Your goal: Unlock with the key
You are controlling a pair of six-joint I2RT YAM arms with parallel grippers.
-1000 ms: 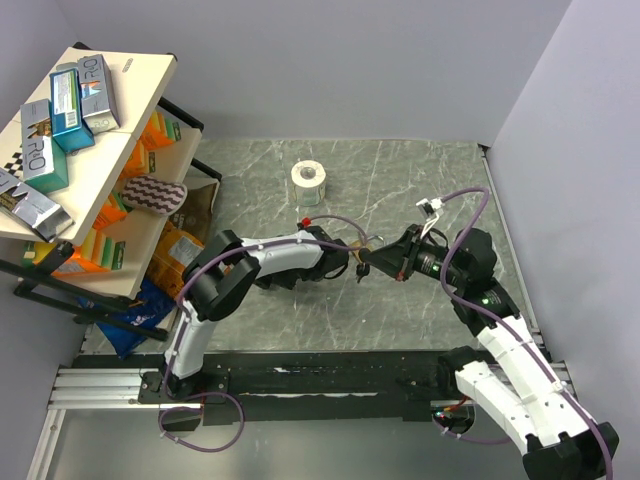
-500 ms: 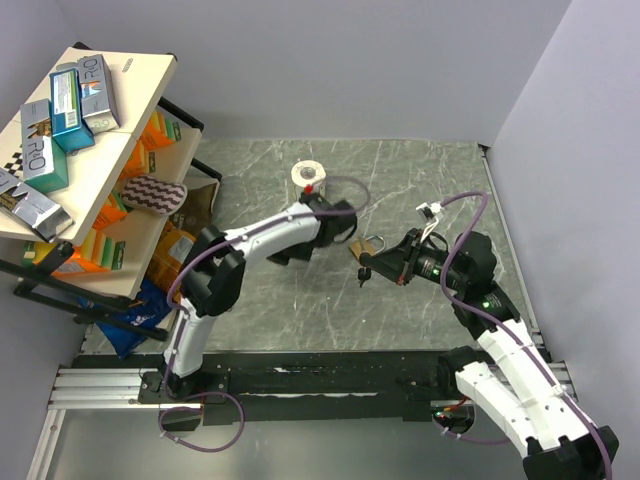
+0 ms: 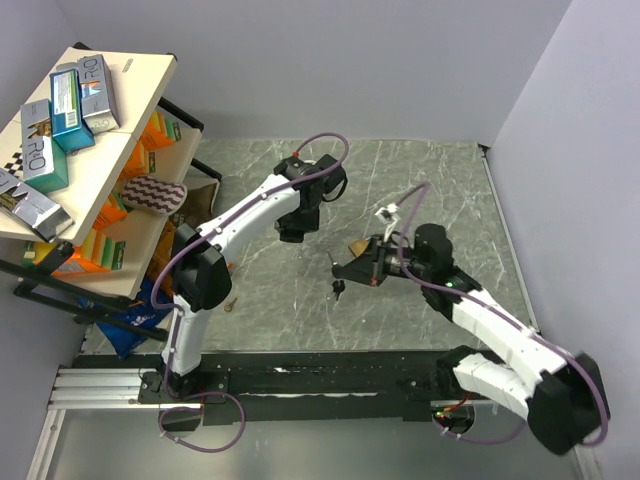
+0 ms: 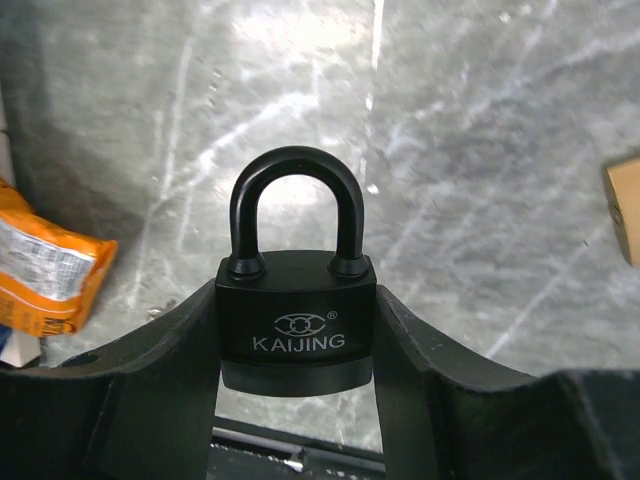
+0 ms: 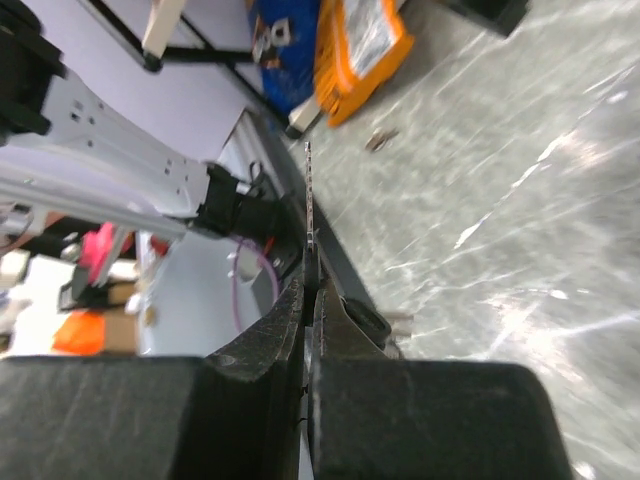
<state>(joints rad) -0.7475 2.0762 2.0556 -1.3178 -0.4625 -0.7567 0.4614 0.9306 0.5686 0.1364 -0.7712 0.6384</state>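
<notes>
The left gripper point(image 4: 297, 345) clamps the black padlock point(image 4: 296, 300) by its body, upper centre of the top view. The right gripper point(image 5: 311, 300) pinches the key point(image 5: 310, 200) edge-on, mid-frame, apart from the padlock. Risk: the blade may twist in that thin pinch and fail to seat in the padlock.

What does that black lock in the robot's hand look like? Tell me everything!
The padlock is matte black all over, probably metal. Its curved shackle has both legs pushed into the body, so it looks locked. Pale letters say KAIJING under a little logo. It stands upright in the left wrist view, squeezed at its sides by the left gripper's fingers.
</notes>
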